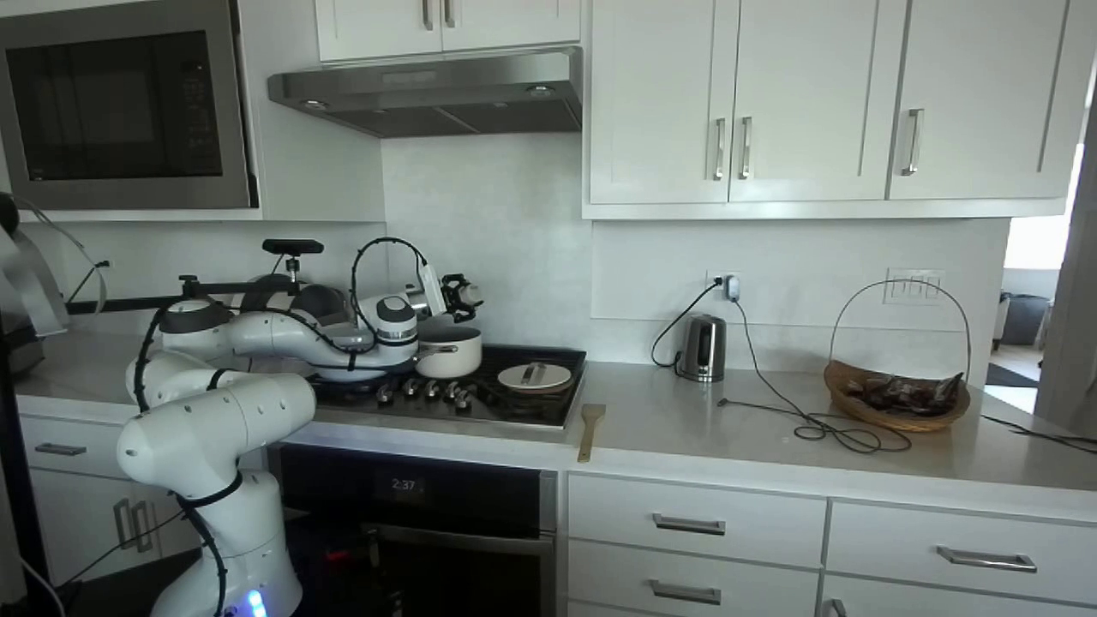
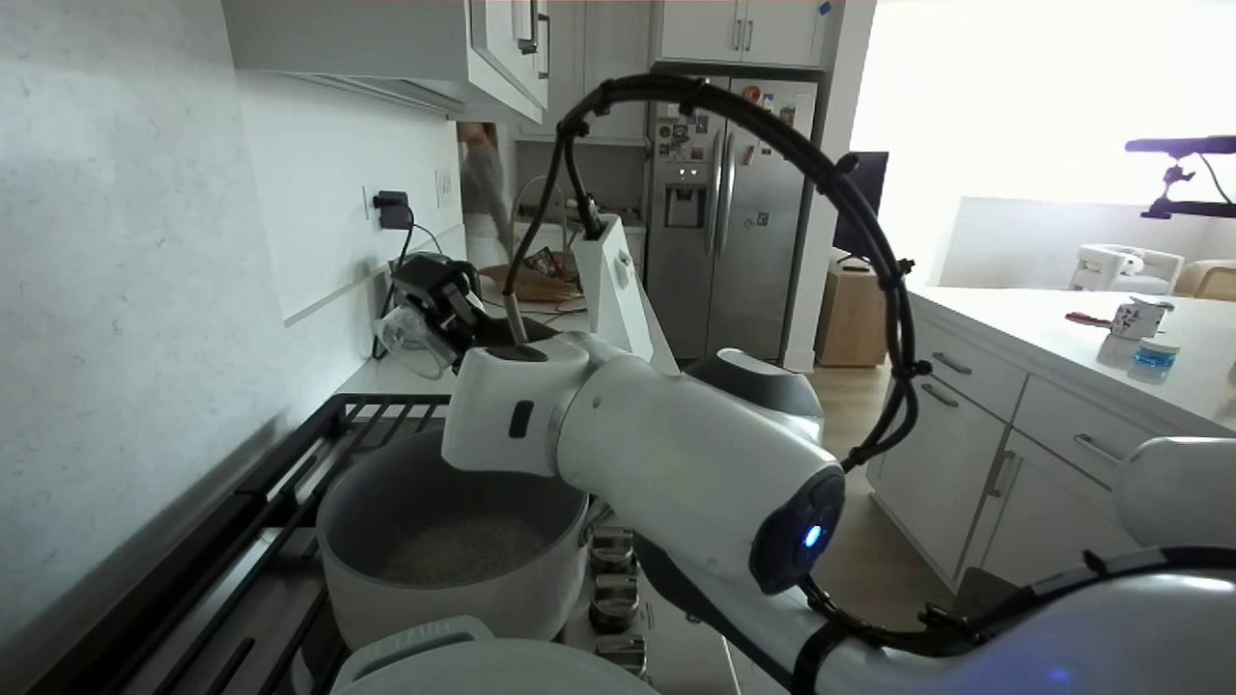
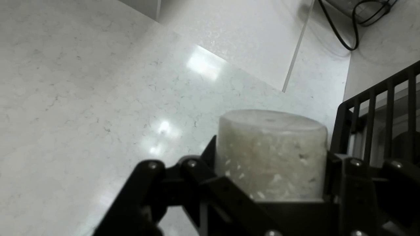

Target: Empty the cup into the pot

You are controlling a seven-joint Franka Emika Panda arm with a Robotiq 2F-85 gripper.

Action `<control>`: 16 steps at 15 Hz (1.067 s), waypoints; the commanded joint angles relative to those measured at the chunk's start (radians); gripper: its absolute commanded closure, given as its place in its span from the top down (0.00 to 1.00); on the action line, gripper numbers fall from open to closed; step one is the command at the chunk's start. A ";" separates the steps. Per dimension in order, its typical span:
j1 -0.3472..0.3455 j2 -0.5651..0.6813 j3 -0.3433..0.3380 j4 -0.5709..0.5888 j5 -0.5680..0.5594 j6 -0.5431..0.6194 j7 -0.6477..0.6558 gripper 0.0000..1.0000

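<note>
A clear cup is between the fingers of my gripper, tilted over in an exterior view. In the wrist view the cup shows its closed end toward the top, with pale grains on its cloudy wall. How much is inside I cannot tell. The gripper is shut on its sides. The white pot stands on the stove, with the gripper above it. The pot also shows in an exterior view, with pale contents at its bottom.
The stove carries a pale round lid on the right and a pale pan beside the pot. A wooden spatula, a kettle, cables and a basket are on the counter. A range hood hangs above.
</note>
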 commanded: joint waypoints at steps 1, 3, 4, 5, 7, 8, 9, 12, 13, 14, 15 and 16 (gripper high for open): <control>-0.014 0.000 -0.007 0.010 0.025 0.012 -0.032 0.32; -0.023 0.000 -0.017 0.041 0.055 0.012 -0.126 0.32; -0.026 0.000 -0.017 0.057 0.067 0.011 -0.189 0.32; -0.034 0.000 -0.012 0.076 0.079 0.011 -0.253 0.32; -0.044 0.000 -0.007 0.111 0.111 0.011 -0.353 0.32; -0.048 0.000 -0.005 0.127 0.129 0.011 -0.399 0.32; -0.054 0.000 -0.007 0.145 0.144 0.011 -0.444 0.32; -0.062 0.000 -0.002 0.158 0.182 0.012 -0.522 0.32; -0.062 0.000 0.001 0.153 0.194 0.012 -0.535 0.32; -0.058 0.000 0.007 0.133 0.203 0.012 -0.531 0.32; -0.053 0.000 0.015 0.110 0.207 0.012 -0.515 0.32; -0.053 0.000 0.019 0.098 0.215 0.016 -0.513 0.32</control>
